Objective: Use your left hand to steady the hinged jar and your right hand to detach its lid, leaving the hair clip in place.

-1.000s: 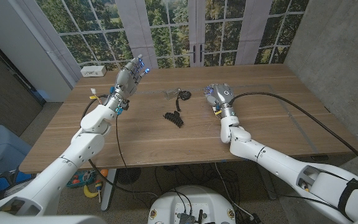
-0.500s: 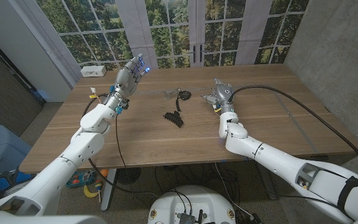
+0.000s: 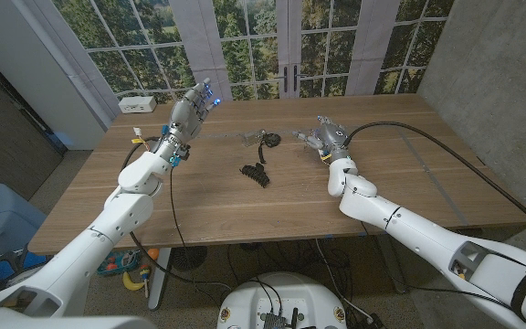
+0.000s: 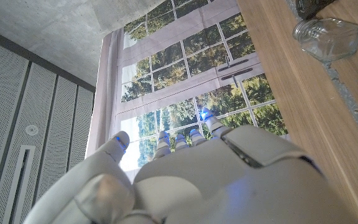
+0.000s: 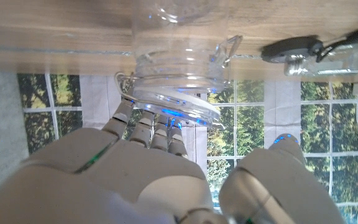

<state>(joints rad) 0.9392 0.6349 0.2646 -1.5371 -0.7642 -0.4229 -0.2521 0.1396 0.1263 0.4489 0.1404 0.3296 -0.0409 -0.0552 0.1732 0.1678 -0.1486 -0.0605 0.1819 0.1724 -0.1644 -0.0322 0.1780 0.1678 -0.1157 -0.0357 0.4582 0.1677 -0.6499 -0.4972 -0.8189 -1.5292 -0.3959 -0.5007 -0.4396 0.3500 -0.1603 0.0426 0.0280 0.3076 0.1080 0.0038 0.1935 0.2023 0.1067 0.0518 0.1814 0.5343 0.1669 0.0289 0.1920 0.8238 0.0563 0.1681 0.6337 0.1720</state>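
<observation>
Risk-wise: the hinged jar isn't being steadied at all, since the left hand is held up off the desk with fingers apart and nothing held, well apart from it. If the lid gets tugged now, the jar could be dragged or rolled toward the hair clip. The jar's rim sits right at the right hand's fingers, thumb spread wide, nothing clamped; actual contact can't be told.

No readable text, labels or numbers.
</observation>
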